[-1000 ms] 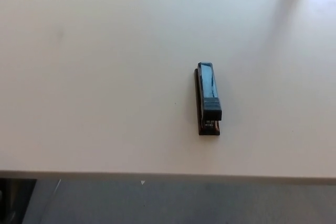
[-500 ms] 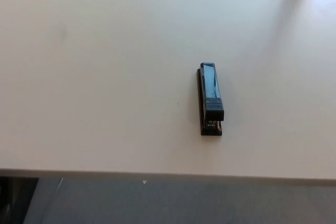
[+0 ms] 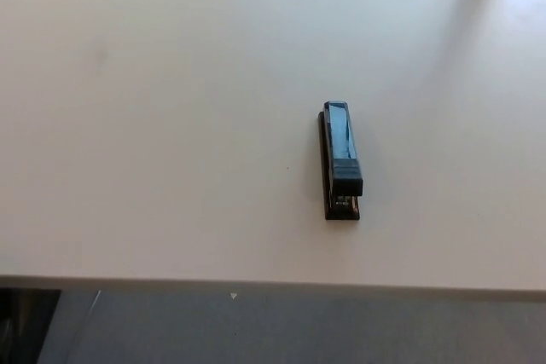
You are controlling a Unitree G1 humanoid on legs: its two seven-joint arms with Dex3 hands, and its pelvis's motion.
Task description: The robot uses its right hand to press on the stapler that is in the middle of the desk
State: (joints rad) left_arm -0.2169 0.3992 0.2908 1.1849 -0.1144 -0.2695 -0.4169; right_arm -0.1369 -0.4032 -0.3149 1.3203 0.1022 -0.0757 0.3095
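A dark stapler with a glossy blue-black top lies flat on the pale desk, a little right of the middle. Its long axis runs away from me, with the stapling end toward the desk's front edge. Neither of my hands nor any part of my arms shows in the head view.
The desk's front edge crosses the bottom of the picture, with grey floor below it. A dark object sits at the bottom left corner under the desk.
The whole picture has shifted by a few pixels, so the camera moved slightly. The stapler itself lies as before.
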